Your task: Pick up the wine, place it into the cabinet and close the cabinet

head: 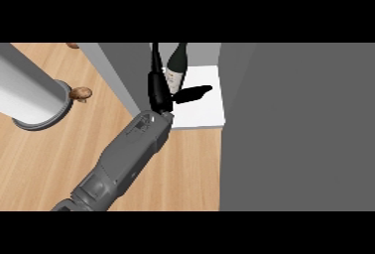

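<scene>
Up near the top of the head view, a single grey forearm [124, 158] rises from the lower left edge and ends in a black hand [162, 92] at the open cabinet [110, 64]. Which of the robot's arms this is cannot be told from the view with certainty; it enters on the left side. The hand's long fingers [155, 74] run up along the left side of the wine [176, 67] while the thumb [192, 92] sticks out to the right below it, so the hand is set around the bottle's lower part. The wine is a dark bottle with a pale label on its body; the marks on that label are too small to read. It stands over the white shelf [205, 106] inside the cabinet, just right of the grey cabinet wall. A large dark grey panel [300, 124], apparently the cabinet door, fills the right half of the view. On the wooden desk [51, 154] at left stands a big pale cylinder on a round grey base [29, 94], with a small brown thing [80, 93] just beside it and another brown bit [72, 45] at the top edge.
</scene>
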`<state>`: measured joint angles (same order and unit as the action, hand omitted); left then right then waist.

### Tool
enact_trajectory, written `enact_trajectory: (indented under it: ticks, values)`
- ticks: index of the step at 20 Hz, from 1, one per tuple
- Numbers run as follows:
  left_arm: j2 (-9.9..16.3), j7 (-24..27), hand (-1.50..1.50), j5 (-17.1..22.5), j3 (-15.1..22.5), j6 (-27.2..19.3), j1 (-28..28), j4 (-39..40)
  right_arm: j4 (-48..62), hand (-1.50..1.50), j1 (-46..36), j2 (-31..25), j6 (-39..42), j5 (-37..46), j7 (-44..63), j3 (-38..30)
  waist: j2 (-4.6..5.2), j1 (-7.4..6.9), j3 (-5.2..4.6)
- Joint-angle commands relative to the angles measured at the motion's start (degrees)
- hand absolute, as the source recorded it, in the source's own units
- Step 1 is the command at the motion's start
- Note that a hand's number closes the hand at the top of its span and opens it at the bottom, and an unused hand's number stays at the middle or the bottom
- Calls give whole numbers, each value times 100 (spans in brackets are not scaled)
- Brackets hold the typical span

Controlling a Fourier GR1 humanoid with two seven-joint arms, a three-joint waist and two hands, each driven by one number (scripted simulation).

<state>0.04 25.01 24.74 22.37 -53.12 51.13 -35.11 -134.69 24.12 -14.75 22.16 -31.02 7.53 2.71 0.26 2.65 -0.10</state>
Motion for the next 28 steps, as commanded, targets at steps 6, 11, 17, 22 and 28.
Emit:
enact_trajectory:
  ticks: [6, 11, 17, 22, 28]
  values:
    - [124, -115, -150, -46, 343, 375, -608, -1136, -1148, -150, 312, 30, -529, 68, 488, 112, -59, -231, 7]
    - [-2, 185, -150, 16, 994, 278, -1635, -2152, -1012, -150, 14, -54, -625, 94, 468, 80, -60, -240, 2]
    - [144, -209, -150, -251, 1166, 366, -2412, -3510, -958, -150, 338, 22, -490, 577, 178, 300, -71, -258, 7]
    - [889, -643, -150, -434, 1672, 432, -3266, -4940, -1037, -150, 577, -56, -577, 604, 128, 225, -102, -275, 8]
    - [1998, -759, -150, -441, 1658, 780, -4328, -6346, -875, -150, 435, -450, -373, 121, 123, -286, -74, -298, 8]
